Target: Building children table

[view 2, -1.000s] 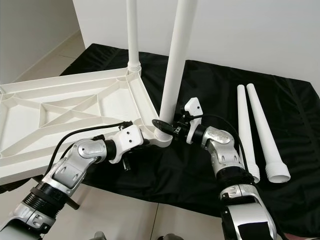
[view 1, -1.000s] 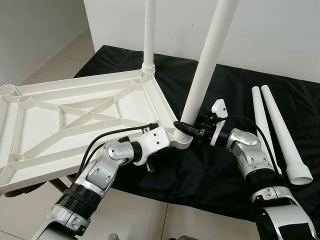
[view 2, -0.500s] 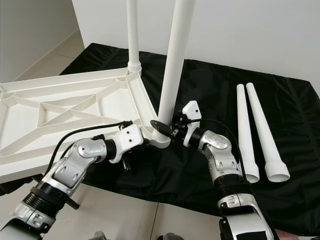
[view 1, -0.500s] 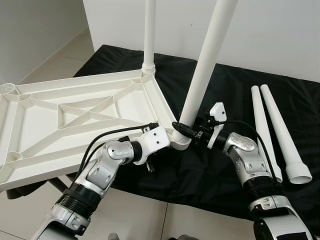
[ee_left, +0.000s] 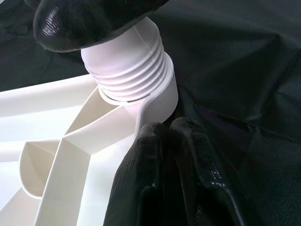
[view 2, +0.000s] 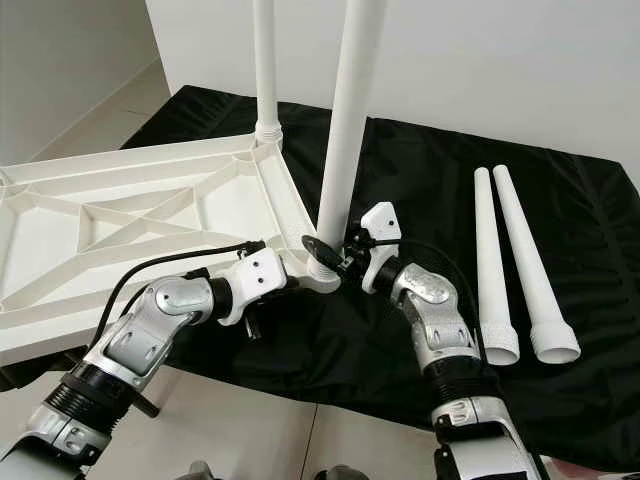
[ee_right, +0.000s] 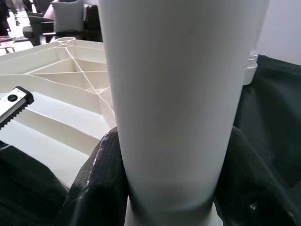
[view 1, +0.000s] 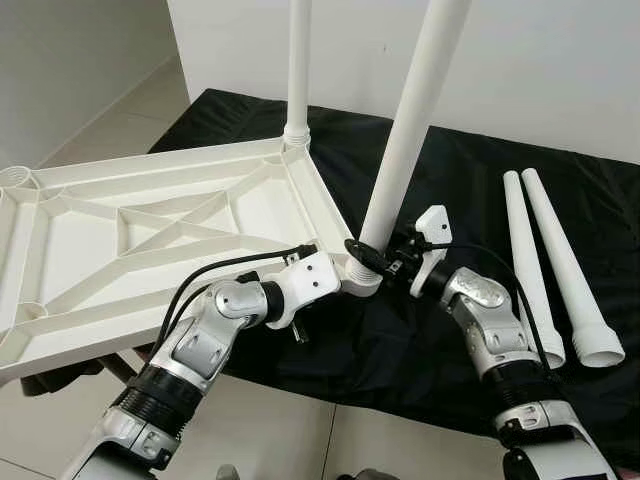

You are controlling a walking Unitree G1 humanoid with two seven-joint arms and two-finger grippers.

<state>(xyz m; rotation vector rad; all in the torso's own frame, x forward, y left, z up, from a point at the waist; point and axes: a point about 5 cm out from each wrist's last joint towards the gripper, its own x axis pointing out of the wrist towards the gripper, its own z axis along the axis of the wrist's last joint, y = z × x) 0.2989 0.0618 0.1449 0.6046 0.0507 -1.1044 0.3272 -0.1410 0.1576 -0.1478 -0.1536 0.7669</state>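
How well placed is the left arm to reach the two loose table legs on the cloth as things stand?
Probably not well. The left end effector sits at the tabletop corner, and the right arm with its upright leg stands between it and the loose legs.

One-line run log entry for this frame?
step: seat leg | right gripper: shut on second leg | left gripper: shut, bracing tabletop corner | loose legs: two
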